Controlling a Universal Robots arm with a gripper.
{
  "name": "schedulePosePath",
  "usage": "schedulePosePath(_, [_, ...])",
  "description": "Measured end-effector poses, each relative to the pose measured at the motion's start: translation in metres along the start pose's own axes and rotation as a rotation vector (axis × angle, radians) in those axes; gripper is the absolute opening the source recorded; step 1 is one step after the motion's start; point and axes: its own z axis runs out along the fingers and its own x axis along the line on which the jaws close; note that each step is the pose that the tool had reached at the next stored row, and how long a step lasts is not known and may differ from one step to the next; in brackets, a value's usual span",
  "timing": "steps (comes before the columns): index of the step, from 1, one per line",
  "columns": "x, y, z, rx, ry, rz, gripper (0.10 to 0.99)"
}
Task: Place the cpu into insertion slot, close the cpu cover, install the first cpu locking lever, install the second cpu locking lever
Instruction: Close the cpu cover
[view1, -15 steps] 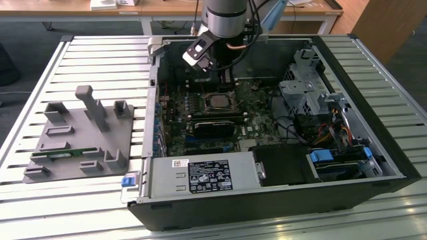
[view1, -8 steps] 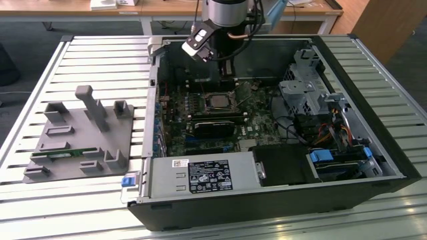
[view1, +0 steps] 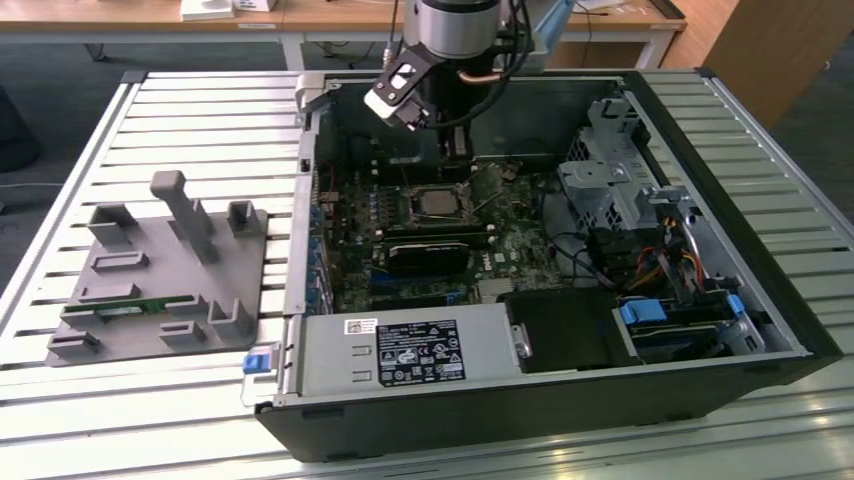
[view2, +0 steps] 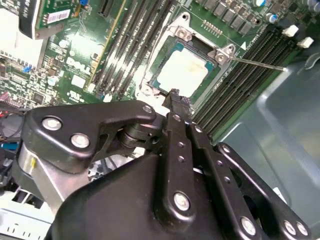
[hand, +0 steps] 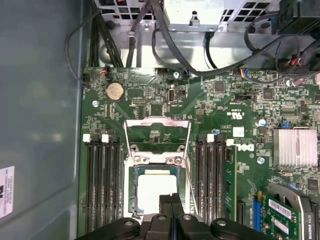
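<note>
Closest to the lens is the black linkage of the hand (hand: 170, 202), both fingers drawn together into one narrow tip with nothing held between them. By my assessment, a closed tip suits nudging thin metal parts rather than gripping. Beneath everything, the slatted tabletop (view1: 174, 100) carries the open computer case (view1: 561, 415), laid on its side so the board faces upward and the arm can reach it from above. It occupies the tabletop from the middle to the edge at the exterior view's right. Toward the opposite edge stands a grey parts fixture (view1: 147, 280), well apart from the work. Inside the case, the motherboard (hand: 150, 100) lies flat on the case floor. On it, the cpu cover (hand: 157, 121) is swung open and stands off the socket on the side away from the hand, leaving the socket exposed. Seated flat in that socket is the cpu (hand: 156, 190), between two banks of memory slots (hand: 102, 185), with the hand's tip poised just over the edge farthest from the cover. Contact cannot be confirmed. One locking lever (view2: 260, 64) juts free past a socket corner, unlatched. Placement appears done; cover and levers are not yet closed.
</note>
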Motion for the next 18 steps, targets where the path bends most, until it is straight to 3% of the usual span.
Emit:
schedulePosePath(4, [-0.0007, 0.0039, 0.0002, 0.003, 0.0, 0.0, 0.106])
schedulePosePath(5, [-0.0006, 0.0067, 0.0003, 0.008, 0.0222, 0.001, 0.106])
schedulePosePath(6, [-0.0006, 0.0067, 0.0003, 0.008, 0.0226, 0.001, 0.106])
schedulePosePath(8, [-0.0006, 0.0067, 0.0004, 0.008, 0.0381, 0.002, 0.106])
schedulePosePath(18, [-0.0006, 0.0067, 0.0003, 0.008, 0.0405, 0.002, 0.106])
